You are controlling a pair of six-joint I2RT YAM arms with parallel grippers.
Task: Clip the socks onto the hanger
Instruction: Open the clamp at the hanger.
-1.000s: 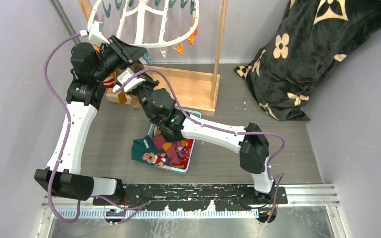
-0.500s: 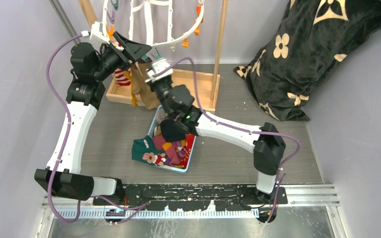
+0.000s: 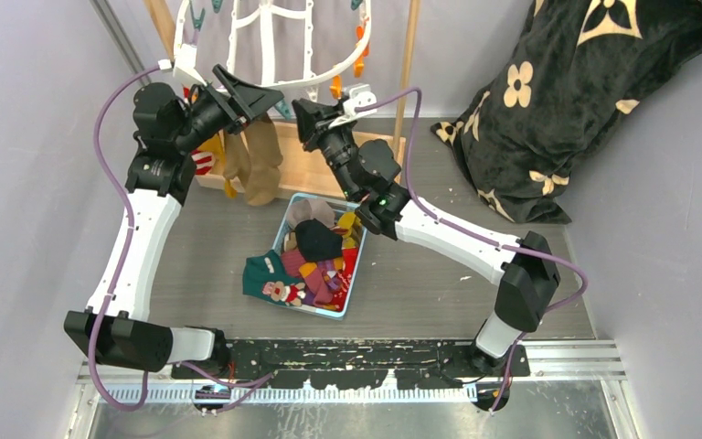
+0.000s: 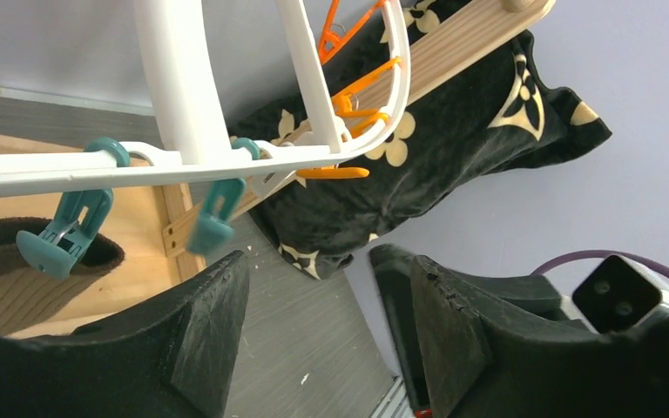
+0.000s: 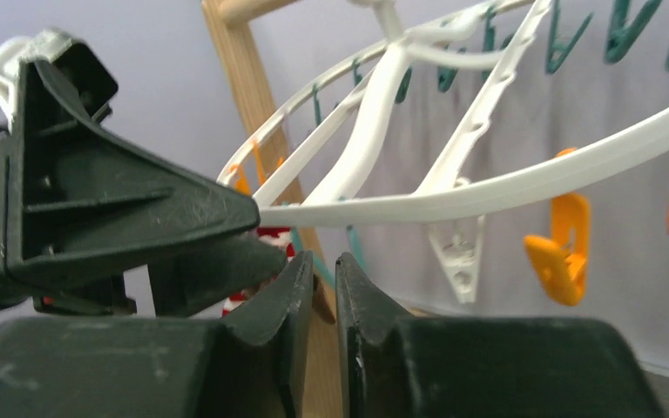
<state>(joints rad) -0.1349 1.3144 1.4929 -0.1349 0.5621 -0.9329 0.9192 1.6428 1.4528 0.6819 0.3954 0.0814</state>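
We see the hanger (image 3: 270, 41) hanging at the back above the desk (image 3: 512, 219), tan socks (image 3: 254, 165) dangling from its rim. More socks fill the blue bin (image 3: 285, 218). Our left end effector (image 3: 254, 94) gapes released under the rim; the right end effector (image 3: 303, 112) is nearly clenched, grasping nothing.

A black flower-patterned blanket (image 3: 585, 101) lies heaped in the far right corner, beside the light wooden stand frame (image 3: 402, 101) on the grey table (image 3: 530, 229).

Hanger (image 3: 265, 37) top beyond the frame edge; teal clip (image 4: 212, 218) blurred.
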